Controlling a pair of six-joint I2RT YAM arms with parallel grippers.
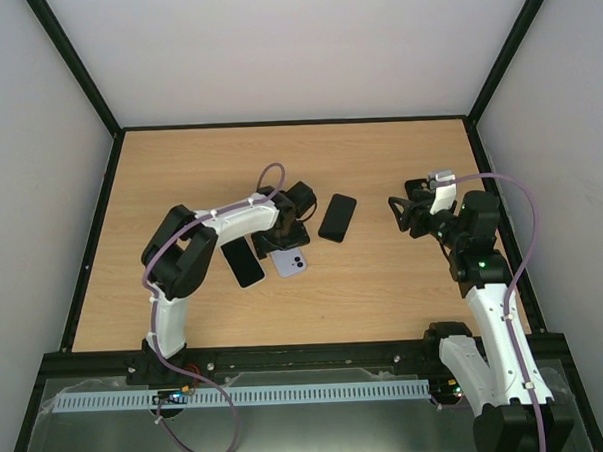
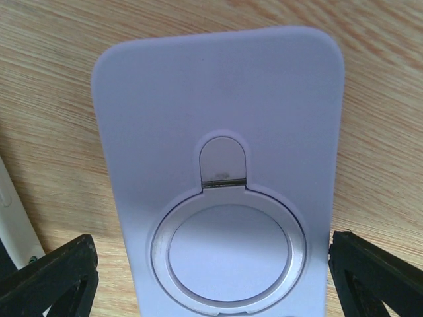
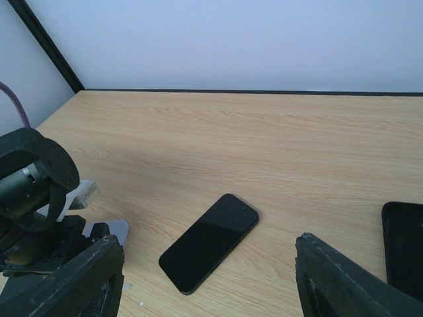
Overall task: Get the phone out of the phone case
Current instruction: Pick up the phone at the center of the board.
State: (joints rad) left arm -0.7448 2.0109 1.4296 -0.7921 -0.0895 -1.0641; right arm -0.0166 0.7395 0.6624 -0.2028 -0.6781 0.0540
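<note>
A lavender phone case [image 2: 218, 119] lies back up on the wooden table, its ring holder [image 2: 228, 254] folded flat. It also shows in the top view [image 1: 289, 262]. Whether a phone sits inside it is hidden. My left gripper [image 2: 211, 267] is open and low over the case, one finger on each long side and neither touching it. In the top view the left gripper [image 1: 282, 239] sits at the table's middle. My right gripper [image 1: 401, 217] is open and empty, to the right of a bare black phone [image 1: 337, 216]. That phone also lies ahead of the right gripper [image 3: 210, 261] in the right wrist view [image 3: 208, 243].
A second black-screened phone with a pale edge [image 1: 243, 262] lies just left of the case, and its edge shows in the left wrist view [image 2: 13, 211]. A flat black object [image 3: 403, 247] is cut off at the right wrist view's right edge. Black frame rails and white walls bound the table [image 1: 179, 171].
</note>
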